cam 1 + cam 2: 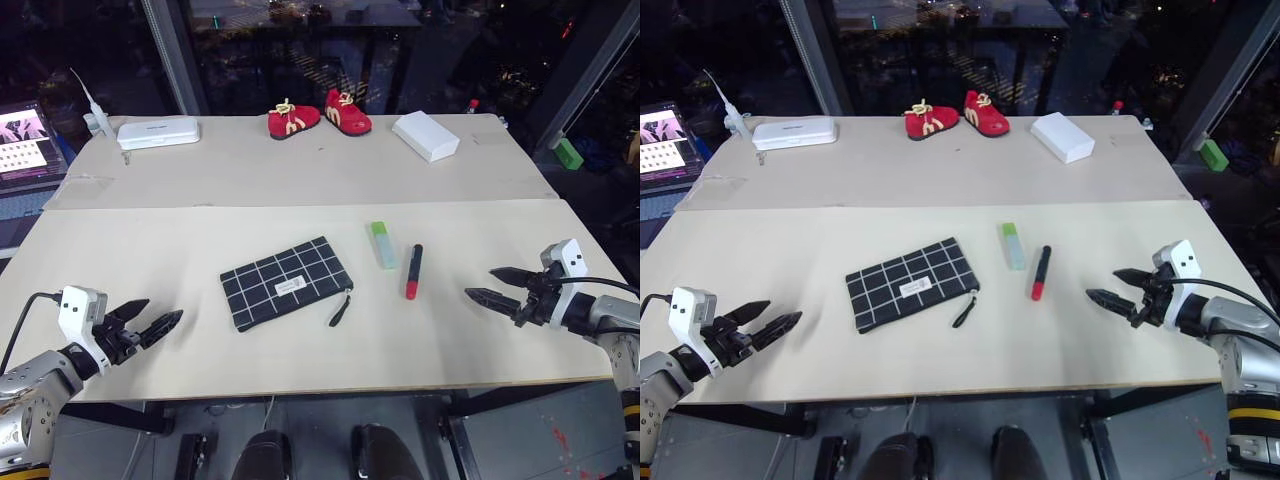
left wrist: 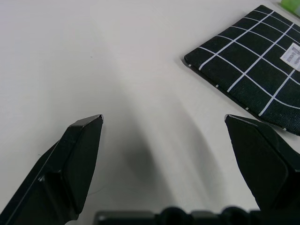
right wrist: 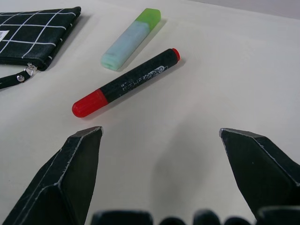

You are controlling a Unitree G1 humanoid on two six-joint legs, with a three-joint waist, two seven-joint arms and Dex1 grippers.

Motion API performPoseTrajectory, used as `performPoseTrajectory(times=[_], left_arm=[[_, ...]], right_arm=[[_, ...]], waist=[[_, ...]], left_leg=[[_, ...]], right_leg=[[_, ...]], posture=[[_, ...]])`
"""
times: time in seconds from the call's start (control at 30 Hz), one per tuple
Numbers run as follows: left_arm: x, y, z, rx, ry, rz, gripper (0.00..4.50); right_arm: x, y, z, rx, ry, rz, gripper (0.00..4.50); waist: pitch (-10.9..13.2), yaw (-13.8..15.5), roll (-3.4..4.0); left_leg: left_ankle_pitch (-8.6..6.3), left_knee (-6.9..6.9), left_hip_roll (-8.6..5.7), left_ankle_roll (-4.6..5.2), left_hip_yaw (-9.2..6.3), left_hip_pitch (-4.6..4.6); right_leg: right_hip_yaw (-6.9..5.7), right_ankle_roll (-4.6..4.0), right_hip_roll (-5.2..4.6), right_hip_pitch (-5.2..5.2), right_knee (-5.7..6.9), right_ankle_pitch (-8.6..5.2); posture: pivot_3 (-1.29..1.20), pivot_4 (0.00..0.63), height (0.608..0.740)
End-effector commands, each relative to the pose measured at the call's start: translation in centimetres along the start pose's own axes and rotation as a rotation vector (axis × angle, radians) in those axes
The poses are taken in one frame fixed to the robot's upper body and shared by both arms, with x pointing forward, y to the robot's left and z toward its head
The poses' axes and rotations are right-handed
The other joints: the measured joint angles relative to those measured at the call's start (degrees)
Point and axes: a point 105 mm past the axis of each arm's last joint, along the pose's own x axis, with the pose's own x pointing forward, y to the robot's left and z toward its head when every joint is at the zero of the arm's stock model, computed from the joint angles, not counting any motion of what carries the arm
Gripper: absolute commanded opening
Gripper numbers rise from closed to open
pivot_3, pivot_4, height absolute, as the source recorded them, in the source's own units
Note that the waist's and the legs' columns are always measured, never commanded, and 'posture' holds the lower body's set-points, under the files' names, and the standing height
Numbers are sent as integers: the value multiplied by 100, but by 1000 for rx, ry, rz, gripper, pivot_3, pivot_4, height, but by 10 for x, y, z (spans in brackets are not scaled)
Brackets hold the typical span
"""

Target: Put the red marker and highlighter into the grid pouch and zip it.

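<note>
Both grippers, left and right, gape empty; the right should pinch the marker mid-barrel, clear of the highlighter, near the pale bench's middle.

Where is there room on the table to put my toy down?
Bare patches: between the left end effector and the grid pouch; between the red marker and the right end effector. Crowded where the highlighter lies beside the marker.

lab-like test room: plain pale tables, laptop at side, dark glass wall behind.
</note>
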Motion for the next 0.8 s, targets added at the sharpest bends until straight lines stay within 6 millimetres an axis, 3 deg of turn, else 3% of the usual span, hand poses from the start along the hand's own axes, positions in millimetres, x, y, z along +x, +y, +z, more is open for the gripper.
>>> performPoseTrajectory(times=[0.03, 0.1, 0.23, 0.33, 0.57, 0.73, 0.8], left_arm=[[1, -5, 15, 53, -51, -27, 4500], [2, -10, 21, 107, -81, -72, 4500], [3, -10, 20, 236, -78, -116, 4500], [6, -15, 22, 422, -62, -142, 4500], [13, -19, 21, 667, 6, -208, 4500], [20, -20, 21, 799, 28, -265, 4500], [24, -20, 20, 842, 37, -285, 4500]], right_arm=[[0, -5, 16, -50, -40, -10, 4437], [5, -6, 16, -43, -38, -5, 4437], [8, -13, 17, -19, -48, -37, 3513], [8, -10, 19, -24, -53, -17, 2375], [10, -2, 26, -33, -64, 16, 82], [27, 12, 55, -54, -120, 58, 82], [35, 29, 69, -41, -164, 140, 82]], waist=[[0, 0, 0], [0, -7, 0], [0, -3, 0], [0, 0, 1], [0, 5, 1], [0, -20, 2], [0, -35, 3]], left_leg=[[0, 0, 0, 0, 0, 0], [0, 1, 0, 0, 2, 2], [0, 1, -2, 0, 6, 3], [0, -1, -3, 0, 5, -1], [0, -1, 0, 0, 8, -1], [0, -1, 4, 0, 9, 0], [0, -1, 6, 0, 15, 0]], right_leg=[[0, 0, 0, 0, 0, 0], [2, 0, 0, 1, 0, 0], [1, -1, 3, 0, 0, 0], [-1, -2, 4, -2, 0, 0], [1, -2, -3, -1, -2, 0], [-1, -2, -1, -4, 2, 0], [0, -5, 0, -9, 4, 2]], posture=[[0, 150, 740], [0, 150, 740], [0, 150, 740], [0, 150, 740], [0, 150, 740], [0, 150, 740], [0, 150, 740]])
